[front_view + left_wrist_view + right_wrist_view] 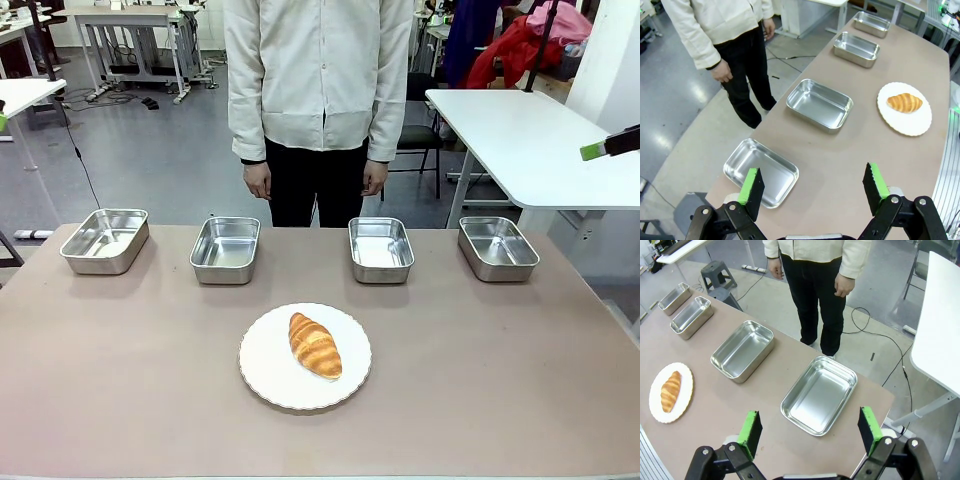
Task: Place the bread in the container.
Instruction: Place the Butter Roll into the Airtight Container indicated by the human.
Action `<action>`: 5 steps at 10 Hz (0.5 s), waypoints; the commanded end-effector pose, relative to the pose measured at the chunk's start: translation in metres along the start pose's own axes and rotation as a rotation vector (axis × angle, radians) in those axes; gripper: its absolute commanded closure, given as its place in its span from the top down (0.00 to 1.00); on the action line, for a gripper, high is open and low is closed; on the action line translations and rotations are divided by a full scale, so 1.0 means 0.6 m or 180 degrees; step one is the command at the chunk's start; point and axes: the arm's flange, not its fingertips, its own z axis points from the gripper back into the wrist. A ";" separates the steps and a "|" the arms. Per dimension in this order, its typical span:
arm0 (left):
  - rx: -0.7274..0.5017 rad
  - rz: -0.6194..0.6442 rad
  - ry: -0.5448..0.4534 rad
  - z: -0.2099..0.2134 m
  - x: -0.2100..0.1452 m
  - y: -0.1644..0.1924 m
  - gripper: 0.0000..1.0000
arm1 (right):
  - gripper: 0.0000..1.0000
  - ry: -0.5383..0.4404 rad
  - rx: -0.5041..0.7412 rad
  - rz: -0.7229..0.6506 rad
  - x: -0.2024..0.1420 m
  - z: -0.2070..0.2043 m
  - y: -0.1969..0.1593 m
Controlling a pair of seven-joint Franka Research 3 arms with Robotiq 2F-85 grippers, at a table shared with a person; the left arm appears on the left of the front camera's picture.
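**Croissant on the plate, both grippers wide and empty**

From my seat I see the bread (315, 345) lying on its side on a round white plate (262, 372). It is a golden-brown croissant with a glossy, ridged crust, tapering at both ends, and much smaller than the plate. It sits slightly right of the plate's middle, angled across it. The plate rests on the brown table (120, 390), on the robot's side of centre.

Behind it, four steel pans stand apart in a row along the far edge: far left (100, 265), inner left (222, 275), inner right (380, 274) and far right (495, 272). I cannot tell which is meant to receive the bread. A person (320, 90) in a pale jacket stands behind the row with both hands hanging down.

My left gripper (812, 170) has its jaws spread wide, gripping nothing and touching nothing. It hangs above the table beside the far-left pan. My right gripper (809, 412) is likewise spread wide and empty, above the far-right pan. One of its green-padded fingers (600, 149) shows at the right edge of the front view.
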 end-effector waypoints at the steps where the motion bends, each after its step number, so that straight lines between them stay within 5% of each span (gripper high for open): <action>1: -0.0002 -0.0014 -0.0013 0.001 0.003 0.000 1.00 | 1.00 -0.0054 0.0023 -0.0008 0.001 -0.001 -0.001; 5: -0.0002 -0.0014 -0.0013 0.001 0.003 0.000 1.00 | 1.00 -0.0054 0.0023 -0.0008 0.001 -0.001 -0.001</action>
